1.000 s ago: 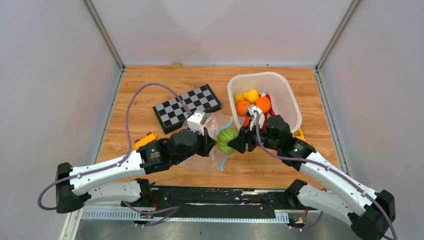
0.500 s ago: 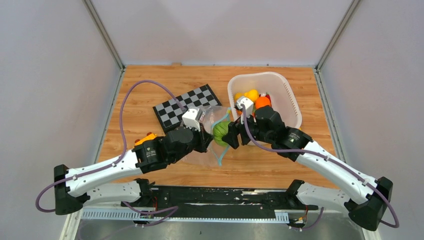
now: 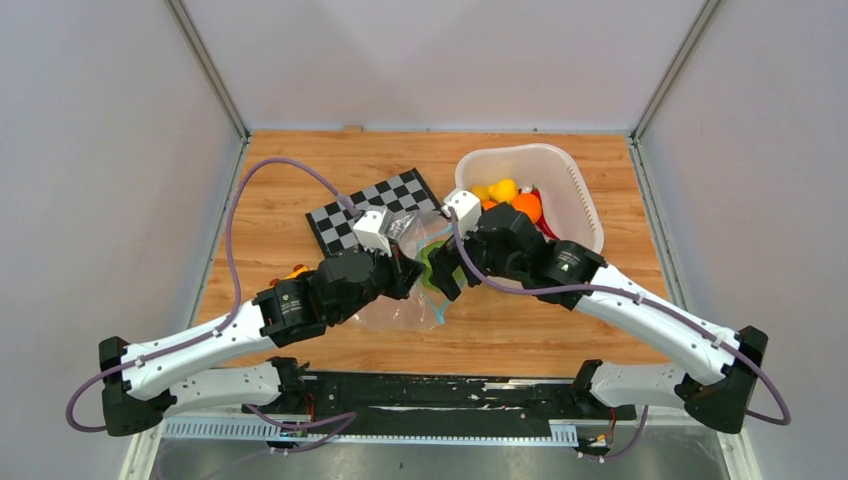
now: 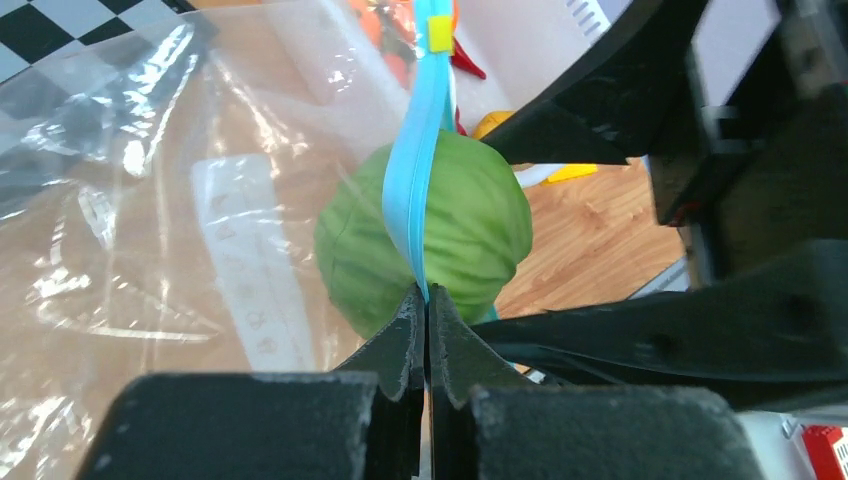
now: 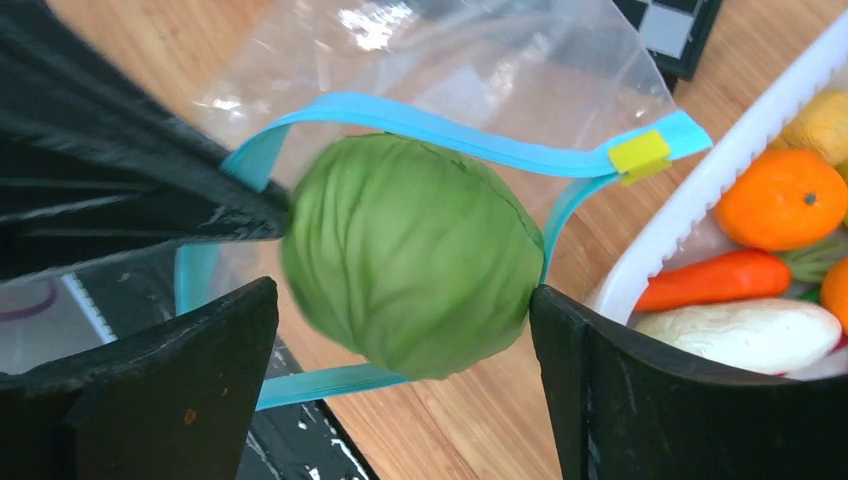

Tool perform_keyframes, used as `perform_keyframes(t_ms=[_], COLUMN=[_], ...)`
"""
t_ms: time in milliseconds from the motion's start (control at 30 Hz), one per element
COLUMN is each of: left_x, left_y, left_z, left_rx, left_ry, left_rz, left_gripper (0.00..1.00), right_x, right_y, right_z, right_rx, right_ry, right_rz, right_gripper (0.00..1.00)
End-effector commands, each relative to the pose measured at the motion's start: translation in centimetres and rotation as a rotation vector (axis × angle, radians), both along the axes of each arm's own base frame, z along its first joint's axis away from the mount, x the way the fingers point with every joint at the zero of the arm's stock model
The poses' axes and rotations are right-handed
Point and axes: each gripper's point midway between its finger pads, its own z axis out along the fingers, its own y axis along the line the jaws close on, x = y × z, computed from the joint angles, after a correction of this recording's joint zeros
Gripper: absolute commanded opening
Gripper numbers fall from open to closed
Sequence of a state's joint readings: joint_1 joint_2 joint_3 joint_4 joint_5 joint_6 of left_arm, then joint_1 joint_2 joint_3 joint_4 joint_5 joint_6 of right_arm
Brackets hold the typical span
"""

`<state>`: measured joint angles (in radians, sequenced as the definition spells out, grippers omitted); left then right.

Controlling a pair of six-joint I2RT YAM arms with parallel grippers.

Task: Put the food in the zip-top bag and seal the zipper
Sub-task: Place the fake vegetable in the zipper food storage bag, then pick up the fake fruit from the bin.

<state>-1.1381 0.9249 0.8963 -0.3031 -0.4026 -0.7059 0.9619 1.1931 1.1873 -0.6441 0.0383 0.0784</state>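
Note:
The zip-top bag [image 3: 398, 302] hangs clear and crinkly above the wood, its mouth held up by my left gripper [image 4: 427, 298], which is shut on the teal zipper [image 4: 421, 130]. The green cabbage [image 5: 415, 268] sits in the mouth of the bag, ringed by the zipper [image 5: 440, 123]. My right gripper [image 5: 403, 300] is open around the cabbage: a gap shows at its left finger [image 5: 190, 380], while the right finger [image 5: 620, 380] is at the cabbage's edge. From above, both grippers meet at the cabbage [image 3: 432, 268]. More food, an orange [image 5: 780, 198] and a white radish [image 5: 745, 335], stays in the basket.
The white basket [image 3: 575, 195] with the remaining food stands at the back right, just behind my right arm. A chessboard [image 3: 345, 218] lies behind the bag. A yellow toy car [image 3: 297, 270] peeks out beside my left arm.
My right gripper has carried the cabbage left into the bag's mouth and opened its jaws. My left gripper has kept its hold on the zipper and shifted slightly away from me.

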Motion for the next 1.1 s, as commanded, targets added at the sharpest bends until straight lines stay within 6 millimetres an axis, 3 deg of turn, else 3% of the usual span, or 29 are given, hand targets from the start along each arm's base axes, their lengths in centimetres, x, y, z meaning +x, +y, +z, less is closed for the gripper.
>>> perform_keyframes(t_ms=[0,67,167,300,367,533,667,767,833,1000,1067], left_x=[0.7,0.9,1.0,1.1,1.2,1.4,1.6,1.6,1.5,1.4,1.4], left_y=[1.3,1.8,2.3,2.6,2.6,2.8,3.3,3.5,3.4,2.9,3.0], left_z=[3.2,3.4,3.6,3.7,3.6,3.1,2.5,2.4,2.5,2.3,2.2], left_rx=[-0.087,-0.095,-0.106,-0.117,-0.116,-0.106,-0.095,-0.093,-0.103,-0.116,-0.114], left_ry=[-0.036,-0.043,-0.049,-0.053,-0.051,-0.037,-0.017,-0.016,-0.019,-0.013,-0.011], left_rz=[0.067,0.083,0.098,0.107,0.109,0.128,0.166,0.174,0.164,0.148,0.153], left_gripper=[0.0,0.0,0.0,0.0,0.0,0.0,0.0,0.0,0.0,0.0,0.0], right_x=[-2.3,-2.7,-2.7,-0.9,-0.4,-3.0,-4.6,-4.5,-3.4,-2.9,-3.3], right_y=[1.7,1.3,0.4,-2.3,-3.4,-1.8,-1.2,-2.2,-3.0,-1.3,-0.1], right_z=[7.8,9.1,9.2,6.7,4.8,1.4,2.0,2.9,2.4,1.1,1.1], right_rx=[0.291,0.33,0.338,0.317,0.319,0.415,0.541,0.562,0.507,0.413,0.414], right_ry=[-0.116,-0.137,-0.143,-0.114,-0.065,0.127,0.168,0.12,0.092,0.143,0.177], right_rz=[0.145,0.145,0.107,-0.115,-0.221,-0.178,-0.12,-0.137,-0.198,-0.173,-0.124], right_gripper=[0.99,1.0,1.0,0.97,0.9,0.82,0.88,0.92,0.91,0.73,0.57])
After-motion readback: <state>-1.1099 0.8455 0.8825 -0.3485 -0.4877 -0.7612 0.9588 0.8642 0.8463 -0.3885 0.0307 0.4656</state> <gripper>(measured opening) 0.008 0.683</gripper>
